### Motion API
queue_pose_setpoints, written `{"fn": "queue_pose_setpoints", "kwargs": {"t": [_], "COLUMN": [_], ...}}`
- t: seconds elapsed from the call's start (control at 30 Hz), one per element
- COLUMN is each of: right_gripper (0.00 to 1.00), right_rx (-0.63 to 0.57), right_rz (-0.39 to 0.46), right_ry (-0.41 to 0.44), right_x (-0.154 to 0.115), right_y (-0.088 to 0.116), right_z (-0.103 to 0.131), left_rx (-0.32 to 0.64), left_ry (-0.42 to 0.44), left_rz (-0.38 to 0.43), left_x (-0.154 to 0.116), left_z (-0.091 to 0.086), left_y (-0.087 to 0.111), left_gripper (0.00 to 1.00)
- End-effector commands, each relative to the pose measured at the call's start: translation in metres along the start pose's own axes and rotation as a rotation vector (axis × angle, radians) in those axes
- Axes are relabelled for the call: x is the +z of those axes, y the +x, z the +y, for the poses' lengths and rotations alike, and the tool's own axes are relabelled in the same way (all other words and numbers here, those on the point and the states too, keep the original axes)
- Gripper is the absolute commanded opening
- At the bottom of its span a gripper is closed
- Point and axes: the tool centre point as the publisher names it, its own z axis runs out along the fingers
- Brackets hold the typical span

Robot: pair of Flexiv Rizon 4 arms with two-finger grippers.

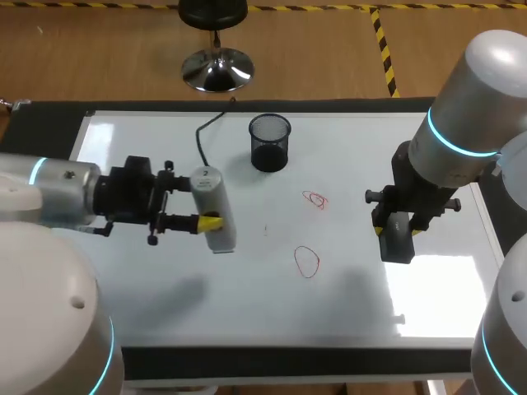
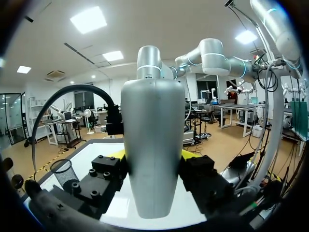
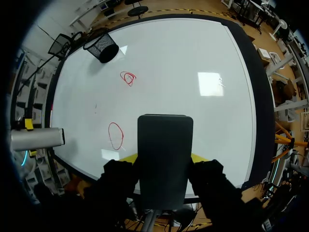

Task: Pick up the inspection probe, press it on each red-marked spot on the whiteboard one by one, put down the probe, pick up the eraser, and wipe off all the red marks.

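Bright, even light from overhead. Whiteboard [image 1: 354, 156] shows white glare patches, strongest at right front near the eraser [image 1: 397, 239]. Soft grey shadows lie on it at left front and middle. Sheen on the probe [image 2: 152, 145].

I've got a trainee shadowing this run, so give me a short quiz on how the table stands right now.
1. True or false: the left gripper is shut on the probe.
2. How many red marks are on the whiteboard?
3. What does the right gripper hold? A) a marker B) the eraser C) nothing

Key: 1 true; 2 three; 3 B.
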Motion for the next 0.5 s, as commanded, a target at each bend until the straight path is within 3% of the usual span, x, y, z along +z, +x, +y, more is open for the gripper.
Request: {"fn": "queue_pose_setpoints", "kwargs": {"t": [0.03, 0.3, 0.5], "right_gripper": [0.0, 0.0, 0.0], "right_rx": [-0.001, -0.001, -0.001], "right_rz": [0.002, 0.002, 0.002], "right_ry": [-0.001, -0.001, -0.001], "right_x": [0.0, 0.0, 0.0], "right_y": [-0.001, -0.001, -0.001], "right_z": [0.0, 0.0, 0.0], "left_rx": [0.005, -0.005, -0.005], "left_ry": [-0.004, 0.006, 0.006], "left_rz": [-0.018, -0.042, -0.042], "left_x": [-0.023, -0.043, -0.043], "left_z": [-0.008, -0.002, -0.002], "left_y": [0.011, 0.014, 0.014], "left_gripper": [0.0, 0.0, 0.0]}}
